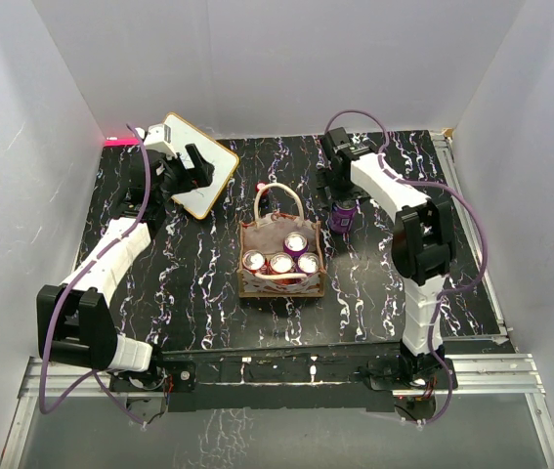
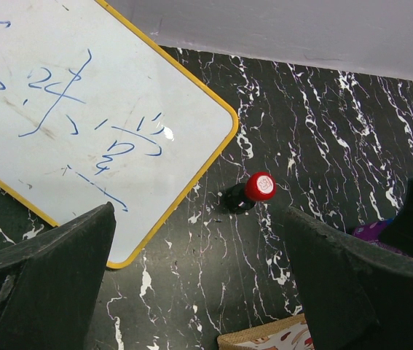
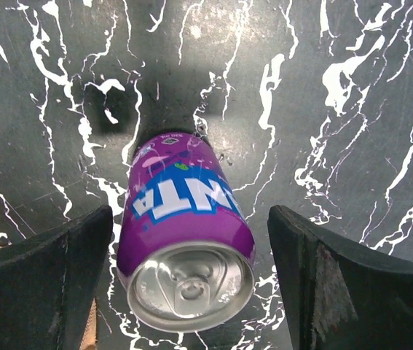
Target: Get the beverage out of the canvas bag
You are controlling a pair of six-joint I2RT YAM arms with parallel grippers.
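The canvas bag point(image 1: 279, 278) stands mid-table with several cans point(image 1: 280, 264) upright inside it; its corner point(image 2: 272, 337) shows in the left wrist view. A purple Fanta can point(image 3: 184, 240) stands upright on the table just right of the bag point(image 1: 343, 217). My right gripper point(image 3: 191, 292) hovers over this can, open, with a finger point(image 3: 38, 284) on each side and gaps to the can. My left gripper point(image 2: 199, 292) is open and holds nothing, above the table by the whiteboard's corner point(image 1: 198, 168).
A yellow-framed whiteboard point(image 2: 82, 109) with blue scribbles lies at the back left. A black marker with a red cap point(image 2: 250, 193) stands upright between the whiteboard and the bag's handle point(image 1: 278, 195). White walls enclose the table on three sides.
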